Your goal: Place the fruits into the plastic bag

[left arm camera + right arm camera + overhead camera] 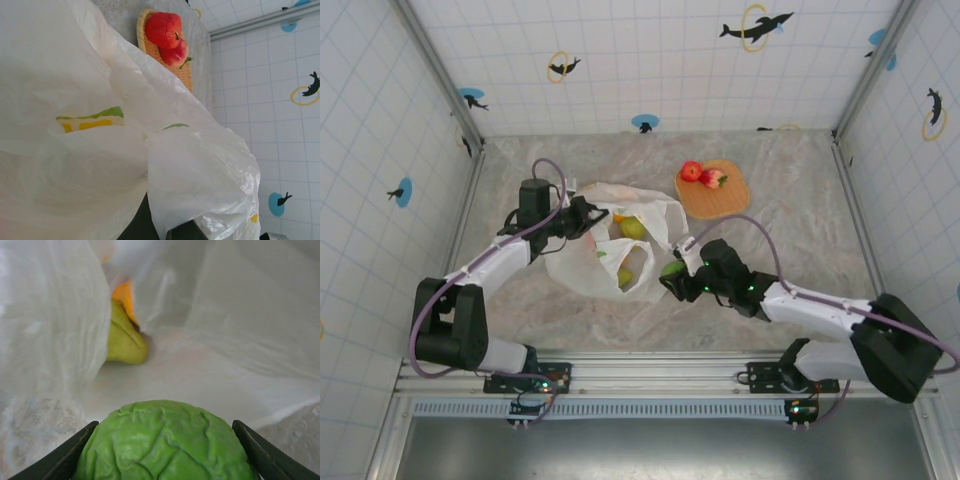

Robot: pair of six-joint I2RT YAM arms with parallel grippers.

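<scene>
Two red apples (703, 176) lay on the tray (720, 208), well apart from the plastic bag (605, 268). My right gripper (672, 274) held a green cabbage (162, 445) between its fingers, just at the bag's mouth. My left gripper (582, 215) was pinched shut on the bag's upper edge, holding it open. In my judgement, the sound course was to carry the cabbage past the lip before letting go, aiming beside the pear (122, 340) and orange (125, 296) inside. Loose film drooping at the left of the opening could snag a finger. I judged the tray no obstruction.
</scene>
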